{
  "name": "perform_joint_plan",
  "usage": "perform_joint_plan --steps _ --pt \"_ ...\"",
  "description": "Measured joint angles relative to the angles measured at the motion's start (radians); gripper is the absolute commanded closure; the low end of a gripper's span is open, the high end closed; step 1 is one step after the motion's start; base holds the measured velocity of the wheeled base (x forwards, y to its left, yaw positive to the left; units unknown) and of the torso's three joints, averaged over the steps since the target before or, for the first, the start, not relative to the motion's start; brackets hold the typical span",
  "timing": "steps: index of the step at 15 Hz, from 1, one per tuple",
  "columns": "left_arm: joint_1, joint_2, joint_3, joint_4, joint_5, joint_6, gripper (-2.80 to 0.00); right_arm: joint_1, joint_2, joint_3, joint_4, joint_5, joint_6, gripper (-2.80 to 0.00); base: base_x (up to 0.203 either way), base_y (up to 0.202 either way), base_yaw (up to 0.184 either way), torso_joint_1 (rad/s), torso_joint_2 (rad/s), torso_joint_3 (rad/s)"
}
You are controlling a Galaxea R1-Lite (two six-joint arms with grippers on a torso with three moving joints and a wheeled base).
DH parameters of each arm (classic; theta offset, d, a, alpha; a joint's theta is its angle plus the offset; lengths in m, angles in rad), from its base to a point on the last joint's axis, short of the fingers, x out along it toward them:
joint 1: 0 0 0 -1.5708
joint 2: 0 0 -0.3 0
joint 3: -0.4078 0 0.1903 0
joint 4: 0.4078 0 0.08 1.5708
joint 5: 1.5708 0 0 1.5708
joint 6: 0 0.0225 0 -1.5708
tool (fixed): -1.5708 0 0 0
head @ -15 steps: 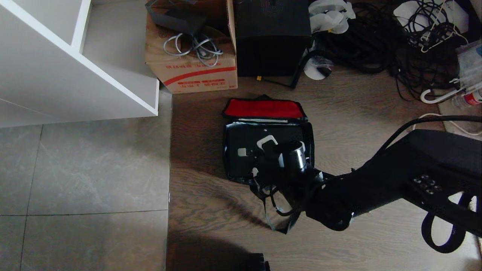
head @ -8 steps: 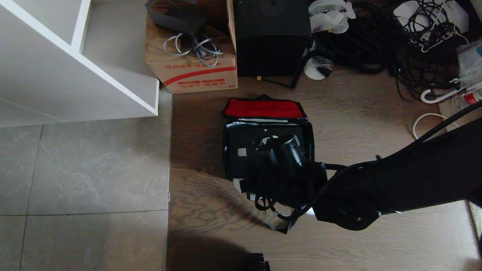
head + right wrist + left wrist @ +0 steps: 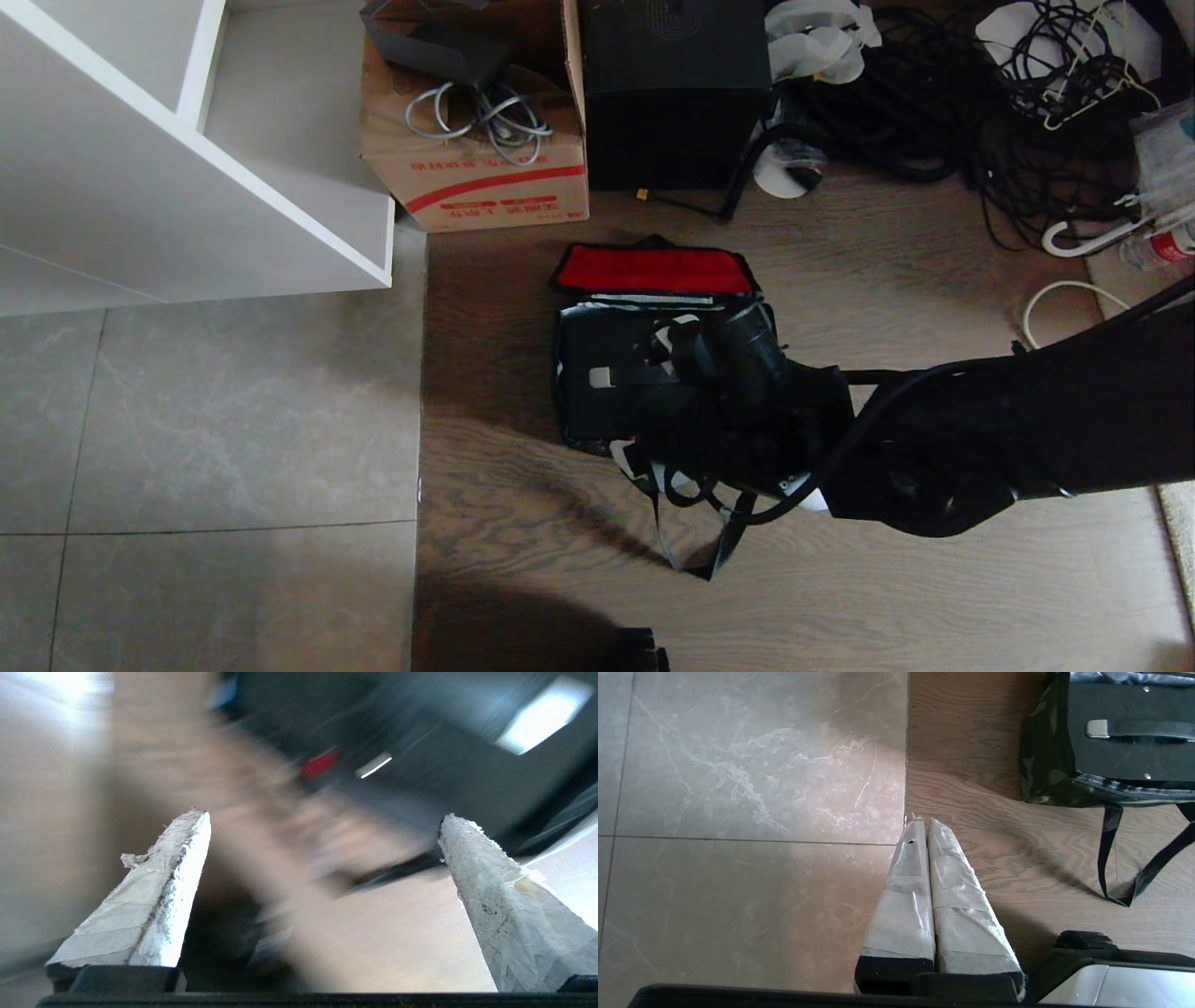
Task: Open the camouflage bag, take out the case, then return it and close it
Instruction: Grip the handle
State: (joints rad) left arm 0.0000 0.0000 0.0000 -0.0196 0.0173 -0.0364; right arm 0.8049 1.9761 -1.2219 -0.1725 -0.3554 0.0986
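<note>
Camouflage bag (image 3: 569, 373) open on wood floor, lid folded far; case (image 3: 607, 359) inside, long axis left-right. Right gripper (image 3: 322, 826) spread wide, empty, over case's right half; left gripper (image 3: 924, 830) clenched, parked near-left

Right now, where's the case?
Head view, centre: the case lies inside the open camouflage bag on the wood floor, just below the red flap, with the right gripper over it.
</note>
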Motion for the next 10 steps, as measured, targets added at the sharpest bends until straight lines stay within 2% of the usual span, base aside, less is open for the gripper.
perform_joint_plan --steps 2,5,7,8,10 --pt "0.000 0.000 0.000 0.000 0.000 0.000 0.00 -0.006 0.043 0.014 -0.118 -0.147 -0.199 -2.80 0.000 0.000 0.000 0.000 0.00 0.000" --pt "0.000 0.000 0.000 0.000 0.000 0.000 0.00 -0.001 0.114 0.034 -0.317 -0.277 -0.405 -2.80 0.000 0.000 0.000 0.000 0.00 0.000" --pt "0.000 0.000 0.000 0.000 0.000 0.000 0.00 0.018 0.167 0.056 -0.459 -0.379 -0.517 -2.80 0.000 0.000 0.000 0.000 0.00 0.000" --pt "0.000 0.000 0.000 0.000 0.000 0.000 0.00 0.031 0.192 0.071 -0.533 -0.416 -0.549 -2.80 0.000 0.000 0.000 0.000 0.00 0.000" --pt "0.000 0.000 0.000 0.000 0.000 0.000 0.00 0.051 0.239 0.119 -0.696 -0.439 -0.629 -2.80 0.000 0.000 0.000 0.000 0.00 0.000"
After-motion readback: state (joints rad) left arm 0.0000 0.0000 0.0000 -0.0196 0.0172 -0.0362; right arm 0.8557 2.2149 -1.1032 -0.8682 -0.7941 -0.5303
